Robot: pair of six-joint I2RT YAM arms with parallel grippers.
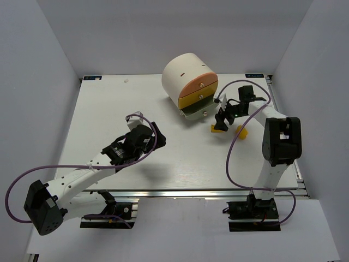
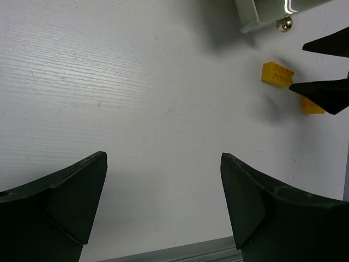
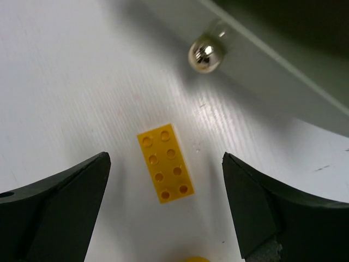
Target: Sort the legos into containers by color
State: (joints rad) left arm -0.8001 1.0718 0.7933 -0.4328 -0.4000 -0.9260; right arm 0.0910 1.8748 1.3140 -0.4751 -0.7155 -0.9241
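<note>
Right tool [image 1: 222,123], fingers spread open, poised over a yellow two-by-four brick [image 3: 165,164] lying studs-up on the white surface [image 1: 109,109] near a knob [image 3: 206,54] of the drum [image 1: 182,73]; left tool [image 1: 157,135], likewise open and empty, well apart.

Surfaces as we see them
We make out a smooth yellow plastic brick [image 3: 165,162] on a matt white table [image 3: 60,82] with fine ridges, near a polished metal knob [image 3: 205,54].
</note>
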